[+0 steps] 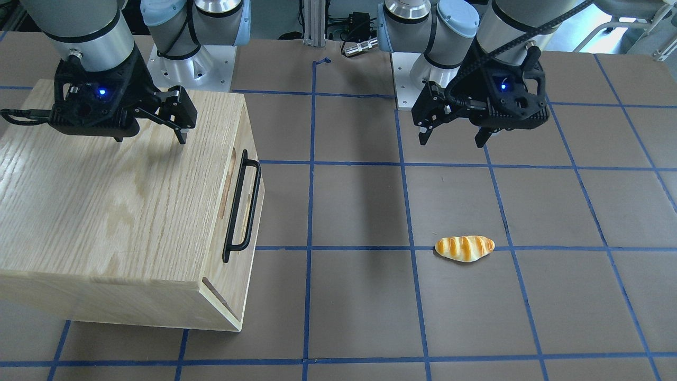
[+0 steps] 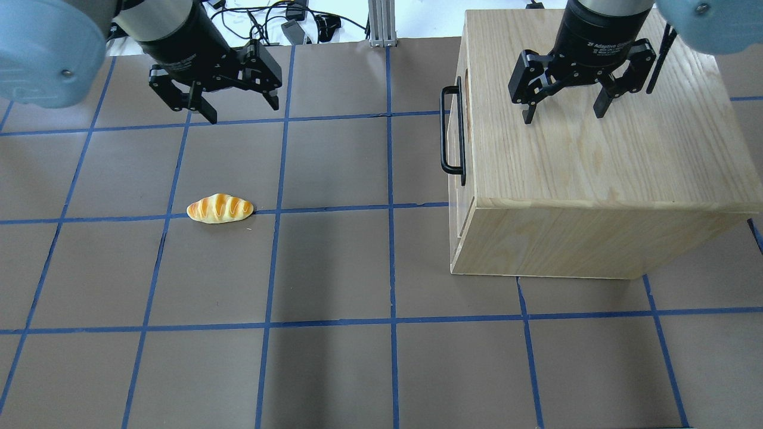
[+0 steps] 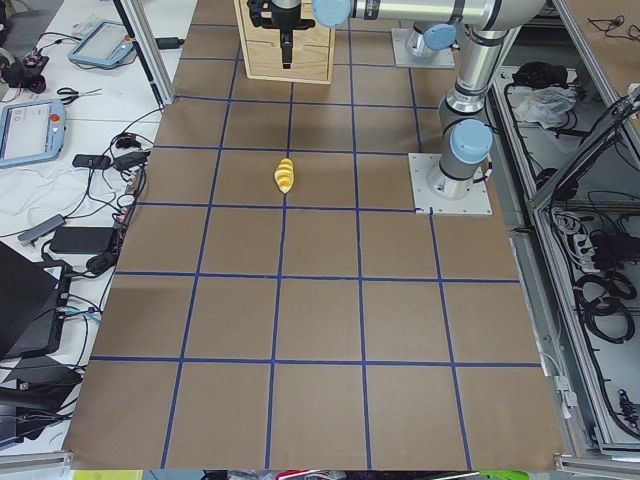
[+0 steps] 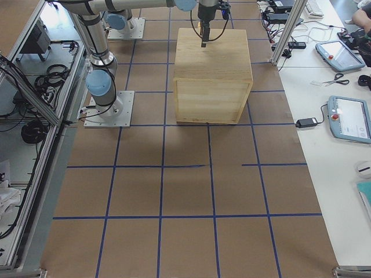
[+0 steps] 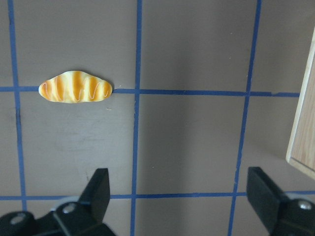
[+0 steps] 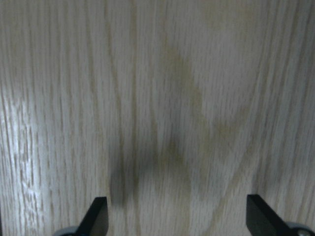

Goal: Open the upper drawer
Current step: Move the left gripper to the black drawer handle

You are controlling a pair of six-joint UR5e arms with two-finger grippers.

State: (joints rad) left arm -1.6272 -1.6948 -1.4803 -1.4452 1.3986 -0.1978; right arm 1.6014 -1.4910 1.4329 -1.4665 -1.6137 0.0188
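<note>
The upper drawer (image 1: 240,206) is the top panel in the oak cabinet's (image 1: 116,201) front and sits flush, shut. Its long black bar handle (image 1: 253,206) faces the table's middle; the drawer (image 2: 459,143) and handle (image 2: 444,128) also show from overhead. My right gripper (image 2: 563,116) is open and empty. It hangs over the cabinet top, behind the handle side, and its wrist view (image 6: 177,216) shows only wood grain. My left gripper (image 2: 238,104) is open and empty above the bare table, far from the cabinet.
A toy bread loaf (image 2: 220,208) lies on the brown table with its blue tape grid, in front of my left gripper (image 5: 179,201). The cabinet's edge (image 5: 305,123) shows at the left wrist view's right side. The arm bases (image 1: 190,63) stand at the table's back.
</note>
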